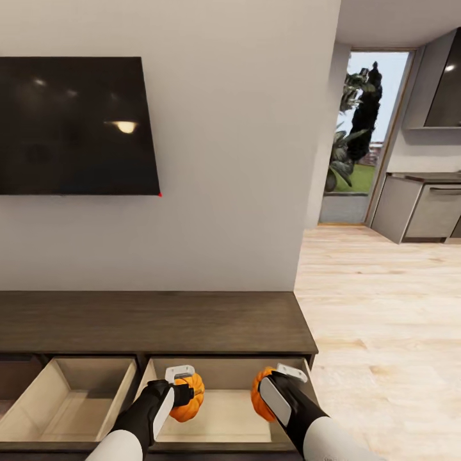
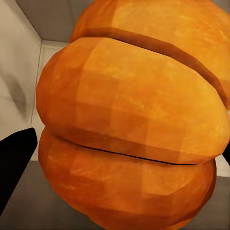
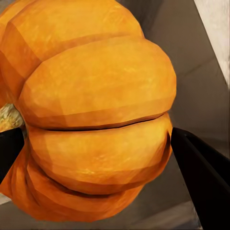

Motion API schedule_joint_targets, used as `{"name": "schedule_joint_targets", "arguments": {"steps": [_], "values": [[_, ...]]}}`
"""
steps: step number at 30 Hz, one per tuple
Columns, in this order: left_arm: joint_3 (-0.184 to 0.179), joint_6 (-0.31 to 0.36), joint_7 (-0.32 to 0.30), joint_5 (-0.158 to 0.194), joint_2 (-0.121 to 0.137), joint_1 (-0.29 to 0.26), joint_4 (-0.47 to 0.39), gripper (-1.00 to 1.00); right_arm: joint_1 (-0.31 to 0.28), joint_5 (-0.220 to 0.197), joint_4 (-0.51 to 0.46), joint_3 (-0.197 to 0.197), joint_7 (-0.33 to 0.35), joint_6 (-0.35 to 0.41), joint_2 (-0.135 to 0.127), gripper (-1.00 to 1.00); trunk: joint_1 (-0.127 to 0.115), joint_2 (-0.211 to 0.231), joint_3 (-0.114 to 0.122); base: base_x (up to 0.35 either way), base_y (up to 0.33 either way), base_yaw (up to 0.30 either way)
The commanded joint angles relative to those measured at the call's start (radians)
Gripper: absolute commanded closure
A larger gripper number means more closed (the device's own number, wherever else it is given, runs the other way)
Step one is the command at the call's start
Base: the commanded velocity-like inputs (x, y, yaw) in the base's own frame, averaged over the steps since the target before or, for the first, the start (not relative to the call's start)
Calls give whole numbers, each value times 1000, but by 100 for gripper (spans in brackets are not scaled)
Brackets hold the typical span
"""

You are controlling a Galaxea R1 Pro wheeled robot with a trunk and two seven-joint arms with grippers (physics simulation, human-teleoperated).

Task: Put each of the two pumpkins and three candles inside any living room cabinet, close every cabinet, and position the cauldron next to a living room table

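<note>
The dark-brown cabinet (image 1: 153, 323) stands against the wall with two drawers pulled out. My left gripper (image 1: 182, 394) is shut on one orange pumpkin (image 1: 193, 402) over the right-hand open drawer (image 1: 224, 419). My right gripper (image 1: 272, 383) is shut on the other pumpkin (image 1: 257, 396) over the same drawer, near its right wall. In the left wrist view the pumpkin (image 2: 129, 124) sits against a black finger (image 2: 14, 163). The right wrist view has its pumpkin (image 3: 96, 120) between two dark fingers (image 3: 201, 177), with the brownish stem (image 3: 7, 117) at the edge. Candles, cauldron and table are out of view.
A second open drawer (image 1: 70, 403) lies to the left. A black TV (image 1: 73, 125) hangs on the wall above the cabinet. Pale wooden floor (image 1: 384, 333) runs off to the right toward grey kitchen units (image 1: 422, 208) and a glass door with a plant (image 1: 358, 128).
</note>
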Motion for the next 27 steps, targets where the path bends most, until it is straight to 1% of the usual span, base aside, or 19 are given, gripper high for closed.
{"name": "schedule_joint_targets", "arguments": {"steps": [1, 5, 7, 8, 17, 22, 27], "values": [[0, 0, 2, -1, 0, 0, 0, 100, -7, -1, 19, 0, 0, -2, 0, 100, 0, 0, 0, 5, -5, 0], [0, 0, 2, 1, 0, 0, 0, 100, -44, -1, 120, 1, -1, -35, 0, 100, 0, 0, 0, 2, -2, 0], [0, 0, 1, 1, 0, 0, 0, 100, -54, -1, 146, 1, -1, -43, 0, 100, 0, 0, 0, 0, 0, 0], [0, 0, 1, 1, 0, 0, 0, 100, -56, -1, 152, 1, -1, -46, 0, 100, 4, -7, -3, 0, 0, 0], [0, 0, -4, 3, 0, 0, 0, 100, -61, 0, 163, 2, 0, -53, 0, 100, 38, -70, -31, 0, 0, 0], [0, 1, -7, 4, 0, 0, 0, 100, -61, 3, 164, 6, 3, -87, 0, 100, 38, -70, -31, 0, 0, 0], [0, 2, -8, 4, 0, 0, 0, 100, -61, 3, 165, 8, 13, -93, 0, 100, 38, -70, -31, 5, 0, 0]]}}
